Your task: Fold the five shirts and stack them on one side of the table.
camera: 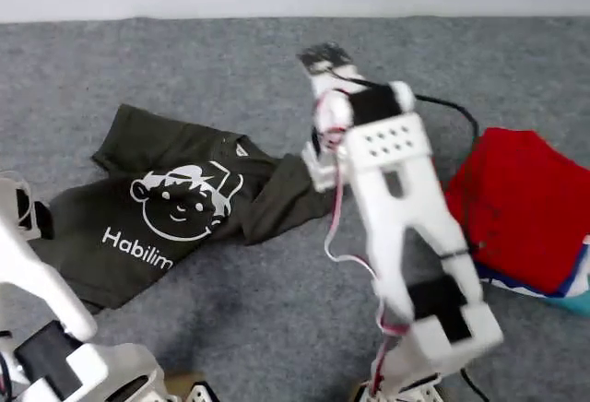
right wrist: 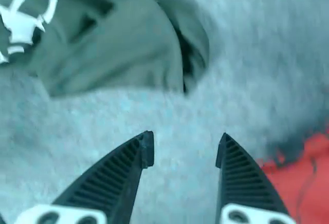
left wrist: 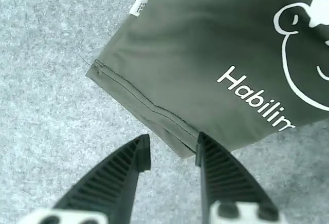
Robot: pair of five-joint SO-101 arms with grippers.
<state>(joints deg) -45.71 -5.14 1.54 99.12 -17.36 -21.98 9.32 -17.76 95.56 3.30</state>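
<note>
A dark olive shirt (camera: pixel 175 208) with a white cartoon print lies crumpled on the grey table, left of centre. My left gripper (left wrist: pixel 172 149) is open, its tips just short of the shirt's stitched hem corner (left wrist: pixel 154 116); in the high view it sits by the shirt's left edge (camera: pixel 28 218). My right gripper (right wrist: pixel 186 149) hovers open over bare table, a little short of the shirt's bunched sleeve (right wrist: pixel 128 54). In the high view the right gripper (camera: pixel 318 164) is at the shirt's right end. Neither holds anything.
A stack of folded shirts with a red one on top (camera: pixel 521 204) lies at the right side, its red edge (right wrist: pixel 300 175) close beside my right gripper. A black cable (camera: pixel 452 107) runs from the right arm. Grey table (camera: pixel 277 301) lies in front of the olive shirt.
</note>
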